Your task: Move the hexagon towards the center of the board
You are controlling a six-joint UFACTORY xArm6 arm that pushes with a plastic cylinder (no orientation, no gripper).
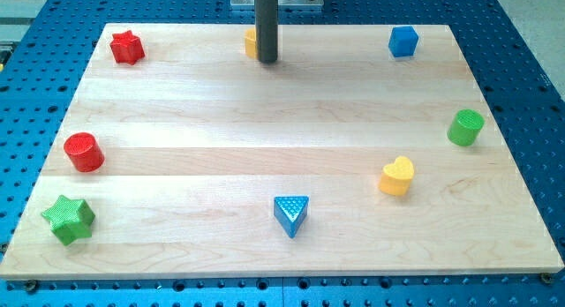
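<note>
A yellow block, the hexagon, sits at the view's top edge of the wooden board, just left of centre. It is mostly hidden behind my rod. My tip rests on the board right beside the yellow block, at its lower right, touching or nearly touching it.
A red star lies at top left, a blue cube-like block at top right, a green cylinder at right, a yellow heart lower right, a blue triangle at bottom centre, a green star bottom left, a red cylinder at left.
</note>
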